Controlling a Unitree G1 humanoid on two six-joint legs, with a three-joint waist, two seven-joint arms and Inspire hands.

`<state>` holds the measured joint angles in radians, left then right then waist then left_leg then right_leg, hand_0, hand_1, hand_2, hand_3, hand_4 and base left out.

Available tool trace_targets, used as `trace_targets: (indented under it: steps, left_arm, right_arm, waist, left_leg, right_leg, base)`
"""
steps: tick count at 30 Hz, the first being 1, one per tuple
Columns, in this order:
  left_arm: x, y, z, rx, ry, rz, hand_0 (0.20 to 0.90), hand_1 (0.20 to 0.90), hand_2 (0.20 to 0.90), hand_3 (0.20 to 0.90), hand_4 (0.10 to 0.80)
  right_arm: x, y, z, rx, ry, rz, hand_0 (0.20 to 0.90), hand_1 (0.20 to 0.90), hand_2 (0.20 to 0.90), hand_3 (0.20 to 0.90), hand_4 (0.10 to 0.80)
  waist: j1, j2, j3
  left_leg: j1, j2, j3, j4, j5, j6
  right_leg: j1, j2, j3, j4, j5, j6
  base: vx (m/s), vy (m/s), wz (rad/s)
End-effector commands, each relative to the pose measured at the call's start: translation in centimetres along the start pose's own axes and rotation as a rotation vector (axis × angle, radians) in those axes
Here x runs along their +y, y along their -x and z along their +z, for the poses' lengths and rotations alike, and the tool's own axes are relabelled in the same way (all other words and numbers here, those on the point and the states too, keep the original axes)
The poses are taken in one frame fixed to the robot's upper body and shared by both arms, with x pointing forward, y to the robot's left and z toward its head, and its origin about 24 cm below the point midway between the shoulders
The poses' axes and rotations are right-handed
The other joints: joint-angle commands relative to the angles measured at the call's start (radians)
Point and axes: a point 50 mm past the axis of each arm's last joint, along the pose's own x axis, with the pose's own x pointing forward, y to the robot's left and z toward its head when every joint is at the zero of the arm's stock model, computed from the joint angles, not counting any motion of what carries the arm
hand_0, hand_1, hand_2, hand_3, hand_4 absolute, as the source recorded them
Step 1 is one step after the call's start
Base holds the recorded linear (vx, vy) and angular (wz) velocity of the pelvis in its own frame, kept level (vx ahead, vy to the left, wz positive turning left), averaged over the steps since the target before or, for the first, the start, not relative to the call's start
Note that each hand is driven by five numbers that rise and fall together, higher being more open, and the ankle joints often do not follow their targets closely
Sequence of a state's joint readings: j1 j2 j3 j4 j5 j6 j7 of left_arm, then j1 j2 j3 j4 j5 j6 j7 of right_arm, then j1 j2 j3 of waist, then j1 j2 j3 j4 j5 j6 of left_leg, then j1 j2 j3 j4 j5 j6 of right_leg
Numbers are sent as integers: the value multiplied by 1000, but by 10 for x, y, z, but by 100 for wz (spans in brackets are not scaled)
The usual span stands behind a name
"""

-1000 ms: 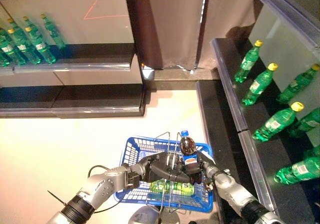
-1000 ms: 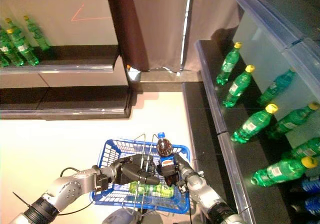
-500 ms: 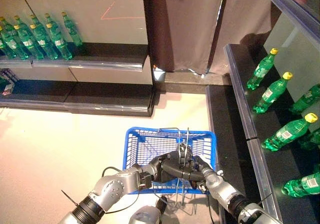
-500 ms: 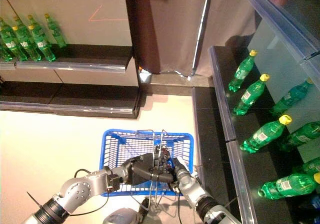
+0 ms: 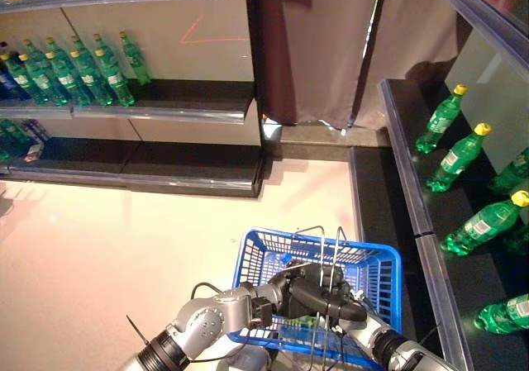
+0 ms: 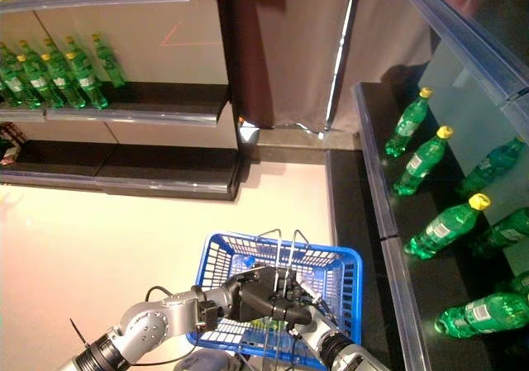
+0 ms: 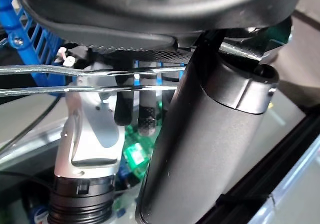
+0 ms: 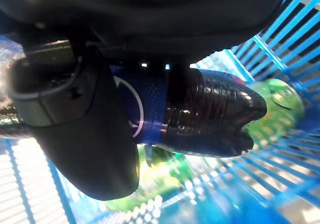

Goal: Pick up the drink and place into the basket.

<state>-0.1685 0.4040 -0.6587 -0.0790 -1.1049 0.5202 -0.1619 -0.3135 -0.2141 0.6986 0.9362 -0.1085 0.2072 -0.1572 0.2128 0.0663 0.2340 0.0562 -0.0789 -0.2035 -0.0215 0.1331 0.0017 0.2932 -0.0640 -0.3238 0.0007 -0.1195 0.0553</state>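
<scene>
A: Drink? Right hand (image 8: 90, 134) is wrapped round the cola bottle (image 8: 210, 119), low inside the blue basket (image 5: 384, 276), above one green bottle (image 8: 275, 102).

B: Handling: rigid, slick plastic, probably full and heavy; hold mid-label. Left hand (image 5: 318, 292) clamps two wire handles (image 7: 100, 79). Count: one cola.

No text, number or sign can be read. A blue label (image 8: 150, 109) with a white curved mark is seen on the dark cola bottle (image 8: 210, 119) (no letters are made out); labels on the green shelf bottles (image 5: 74, 78) are too small.
</scene>
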Motion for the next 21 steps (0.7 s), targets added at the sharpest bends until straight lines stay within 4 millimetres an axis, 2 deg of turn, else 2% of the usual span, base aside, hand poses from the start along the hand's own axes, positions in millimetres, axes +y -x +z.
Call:
trace_targets:
  steps: [1, 12, 16, 21]
  left_arm:
    - [-108, -9, 79, -447, -55, -593, 300, 300, 300, 200, 100]
    - [-90, -1, 90, -519, -43, -457, 300, 300, 300, 200, 100]
    - [-74, 7, 95, -555, -53, -374, 300, 300, 300, 200, 100]
    - [-41, 26, 104, -643, -6, -228, 300, 300, 300, 200, 100]
  right_arm:
    - [-35, -9, 48, -127, 72, -75, 900, 900, 900, 900, 800]
    - [-27, -4, 39, -139, -86, -52, 900, 900, 900, 900, 800]
    - [-31, 6, 46, -234, -213, -102, 900, 900, 900, 900, 800]
    - [-43, 32, 53, -415, -426, -128, 900, 900, 900, 900, 800]
  waist:
    - [26, -37, -152]
    - [2, -43, -160]
    - [-24, -47, -155]
    - [-73, -54, -149]
  left_leg:
    - [20, -27, 32, 45, -129, -53]
    - [57, -20, 45, 14, -139, -40]
    - [74, -14, 59, -1, -145, -32]
    - [94, -7, 86, -16, -157, -21]
  right_leg:
    - [-101, -16, 52, -31, 105, 34]
    - [-92, -13, 76, -39, 102, 36]
    - [-93, -10, 96, -45, 104, 37]
    - [-100, -3, 127, -44, 103, 37]
  base:
    - [55, 12, 1]
    - [6, 1, 0]
    - [-16, -11, -2]
    - [-57, -31, -18]
